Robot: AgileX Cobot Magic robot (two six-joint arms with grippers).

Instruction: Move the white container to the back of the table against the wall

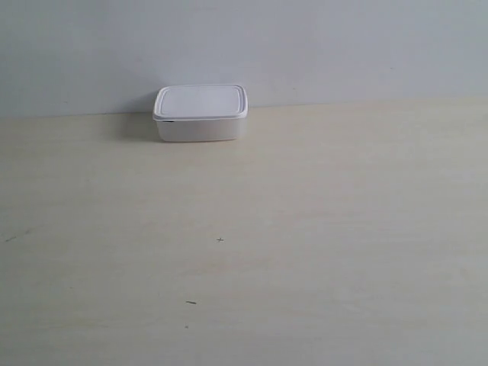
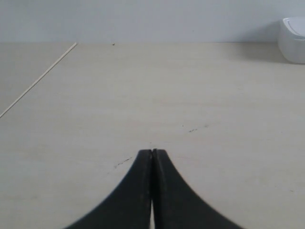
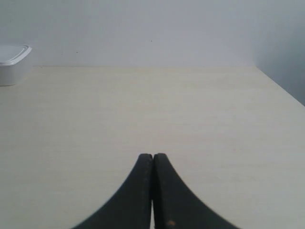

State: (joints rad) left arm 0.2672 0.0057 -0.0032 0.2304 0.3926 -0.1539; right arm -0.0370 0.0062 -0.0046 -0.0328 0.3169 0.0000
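The white container (image 1: 200,112) stands lid-on at the back of the table (image 1: 305,229), right at the foot of the wall (image 1: 305,46). Part of the white container (image 2: 293,40) shows at the edge of the left wrist view, and a corner of the white container (image 3: 12,64) shows in the right wrist view. My left gripper (image 2: 152,151) is shut with nothing between its black fingers, well above bare table, far from the box. My right gripper (image 3: 153,156) is shut and empty too, also well away from it. Neither arm appears in the exterior view.
A few small dark specks (image 1: 220,239) mark the table's front half. The left wrist view shows a thin pale seam (image 2: 40,78) running diagonally across the surface. In the right wrist view the table edge (image 3: 281,90) falls off beside the wall.
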